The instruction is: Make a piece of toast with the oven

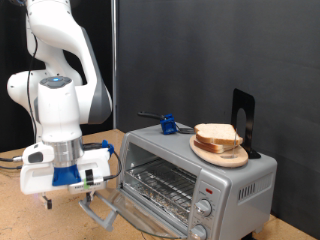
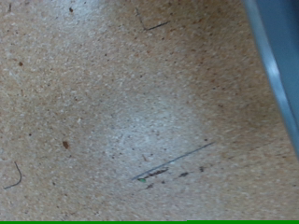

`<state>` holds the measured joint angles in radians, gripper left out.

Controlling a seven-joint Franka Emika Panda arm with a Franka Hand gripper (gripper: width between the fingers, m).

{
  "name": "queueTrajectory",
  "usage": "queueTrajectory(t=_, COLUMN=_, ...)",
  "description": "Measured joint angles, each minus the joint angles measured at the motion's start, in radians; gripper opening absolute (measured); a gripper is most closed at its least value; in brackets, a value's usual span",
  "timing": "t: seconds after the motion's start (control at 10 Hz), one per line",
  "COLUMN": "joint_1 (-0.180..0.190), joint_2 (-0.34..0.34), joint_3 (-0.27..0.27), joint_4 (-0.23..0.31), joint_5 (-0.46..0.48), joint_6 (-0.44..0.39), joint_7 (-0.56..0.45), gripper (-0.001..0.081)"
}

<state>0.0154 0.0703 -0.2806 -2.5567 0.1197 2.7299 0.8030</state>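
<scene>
Two slices of bread lie stacked on a round wooden plate (image 1: pixel 222 154) on top of the silver oven (image 1: pixel 235 180). The oven's glass door (image 1: pixel 140 215) hangs open and down, with its handle (image 1: pixel 95 209) at the front, and the wire rack (image 1: pixel 160 185) shows inside. My gripper (image 1: pixel 60 192) hangs low over the wooden table, at the exterior view's left of the door handle, and nothing shows in it. The wrist view shows only the table top (image 2: pixel 121 112) and a blue-grey edge (image 2: pixel 277 65); the fingers do not show there.
A blue clamp-like object (image 1: pixel 168 124) and a black upright stand (image 1: pixel 243 116) sit on the oven top behind the plate. Round knobs (image 1: pixel 205 208) are on the oven's right panel. A dark curtain hangs behind.
</scene>
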Motion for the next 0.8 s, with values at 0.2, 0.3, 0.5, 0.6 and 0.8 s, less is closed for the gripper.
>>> queueTrajectory(t=0.2, joint_1=-0.002, joint_2=0.066, joint_3=-0.005, joint_4=0.024, joint_5=0.000, joint_6=0.032, joint_7=0.013, gripper=0.0808)
queueTrajectory(t=0.3, joint_1=-0.002, joint_2=0.102, joint_3=-0.005, joint_4=0.039, joint_5=0.000, joint_6=0.047, joint_7=0.020, gripper=0.0808)
queueTrajectory(t=0.5, joint_1=-0.002, joint_2=0.176, joint_3=-0.002, joint_4=0.076, joint_5=0.002, joint_6=0.073, joint_7=0.043, gripper=0.0807)
queueTrajectory(t=0.6, joint_1=-0.002, joint_2=0.210, joint_3=0.001, joint_4=0.096, joint_5=0.007, joint_6=0.083, joint_7=0.046, gripper=0.0807)
queueTrajectory(t=0.8, joint_1=-0.002, joint_2=0.265, joint_3=0.008, joint_4=0.127, joint_5=0.016, joint_6=0.101, joint_7=0.046, gripper=0.0807)
